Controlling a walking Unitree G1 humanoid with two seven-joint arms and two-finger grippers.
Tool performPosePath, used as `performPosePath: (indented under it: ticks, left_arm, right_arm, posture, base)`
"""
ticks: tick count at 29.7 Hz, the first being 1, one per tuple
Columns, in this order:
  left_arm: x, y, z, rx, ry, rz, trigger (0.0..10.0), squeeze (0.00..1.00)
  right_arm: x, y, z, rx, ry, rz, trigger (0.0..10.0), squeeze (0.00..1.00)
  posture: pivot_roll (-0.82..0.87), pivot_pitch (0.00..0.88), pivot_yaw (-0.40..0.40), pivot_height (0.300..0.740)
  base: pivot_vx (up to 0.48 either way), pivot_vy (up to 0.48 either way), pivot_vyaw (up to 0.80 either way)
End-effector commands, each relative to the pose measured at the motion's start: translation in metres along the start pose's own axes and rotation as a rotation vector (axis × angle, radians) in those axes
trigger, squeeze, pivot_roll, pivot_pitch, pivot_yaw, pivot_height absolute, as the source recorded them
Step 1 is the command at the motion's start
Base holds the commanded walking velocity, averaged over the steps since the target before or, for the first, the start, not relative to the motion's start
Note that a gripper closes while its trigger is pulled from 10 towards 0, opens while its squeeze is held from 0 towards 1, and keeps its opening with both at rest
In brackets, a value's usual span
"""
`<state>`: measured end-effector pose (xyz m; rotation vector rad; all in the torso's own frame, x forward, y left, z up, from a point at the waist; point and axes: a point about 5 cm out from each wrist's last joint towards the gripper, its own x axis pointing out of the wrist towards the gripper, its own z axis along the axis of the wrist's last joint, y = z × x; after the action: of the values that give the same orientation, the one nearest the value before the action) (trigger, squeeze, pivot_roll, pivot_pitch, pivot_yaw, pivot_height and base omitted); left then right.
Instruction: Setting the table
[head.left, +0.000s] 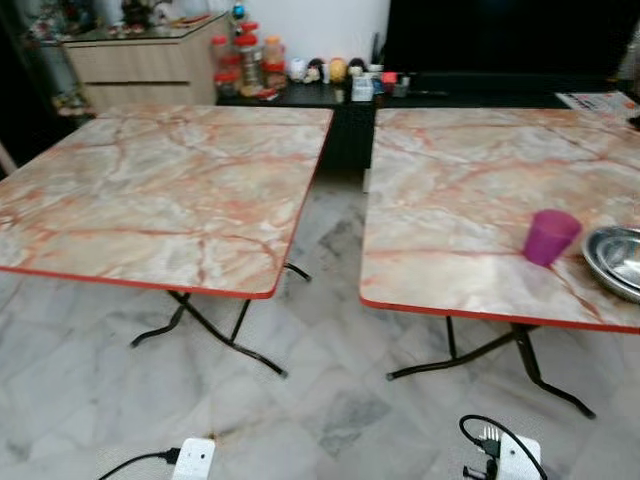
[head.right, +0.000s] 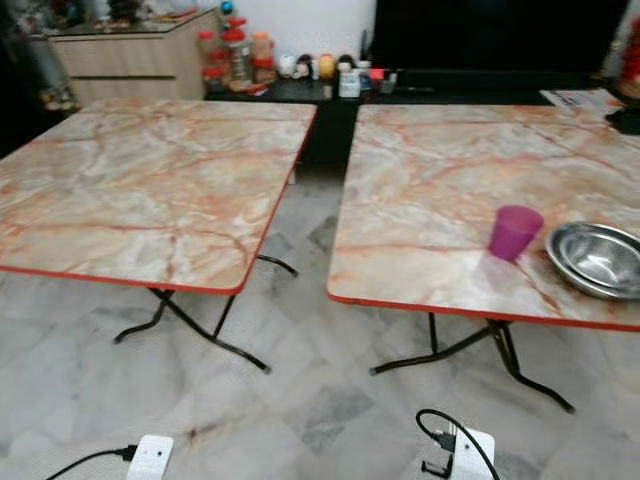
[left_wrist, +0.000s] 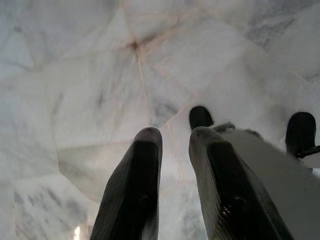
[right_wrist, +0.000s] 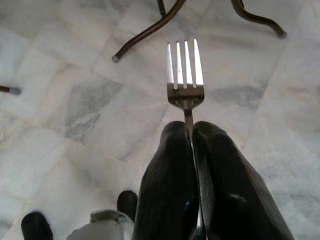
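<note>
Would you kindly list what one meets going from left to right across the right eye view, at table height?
Bare left table → gap of marble floor → right table → purple cup → steel bowl.

Two tables stand side by side on the floor (head.left: 330, 400), the left table (head.left: 150, 190) apart from the right table (head.left: 470, 190) by a gap. On the right table, a cup (head.left: 551, 237) sits just left of a bowl (head.left: 618, 260) near the front edge. A low cabinet (head.left: 330, 100) carrying jars (head.left: 245, 60) stands behind both.
</note>
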<state>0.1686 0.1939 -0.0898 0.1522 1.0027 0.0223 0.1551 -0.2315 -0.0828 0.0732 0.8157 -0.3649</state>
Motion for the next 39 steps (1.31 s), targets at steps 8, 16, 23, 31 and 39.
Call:
performPosePath:
  ticks: [8,16,23,31,39]
  left_arm:
    - [0.0002,-0.0039,-0.0002,-0.009,0.005,-0.005,10.0,0.0]
    - [-0.0003,-0.0036,-0.0026,-0.006,0.009,-0.005,10.0,0.0]
    - [0.0,-0.0039,-0.0008,-0.003,0.006,-0.007,10.0,0.0]
    - [0.0003,-0.0043,0.0009,0.005,0.002,-0.013,10.0,0.0]
    - [0.0003,-0.0038,0.0005,0.008,0.004,-0.013,10.0,0.0]
  right_arm:
    - [0.0012,0.0005,0.0039,-0.027,-0.011,0.005,10.0,0.0]
    - [0.0006,-0.0004,0.0019,-0.013,-0.005,0.0,10.0,0.0]
    - [0.0011,-0.0006,0.0032,-0.021,-0.006,-0.001,10.0,0.0]
    - [0.0013,-0.0004,0.0038,-0.02,-0.009,-0.003,10.0,0.0]
    - [0.0008,0.0001,0.0027,-0.015,-0.007,-0.004,10.0,0.0]
  posture:
    - [-0.07,0.0,0.02,0.74]
    - [-0.07,0.0,0.022,0.74]
    - [-0.08,0.0,0.023,0.74]
    - [-0.08,0.0,0.028,0.74]
    - [-0.08,0.0,0.029,0.74]
  base:
    - [0.0,-0.38,0.05]
    - [0.0,-0.328,0.21]
    - [0.0,-0.322,0.0]
    - [0.0,-0.32,0.0]
    - [0.0,-0.316,0.0]
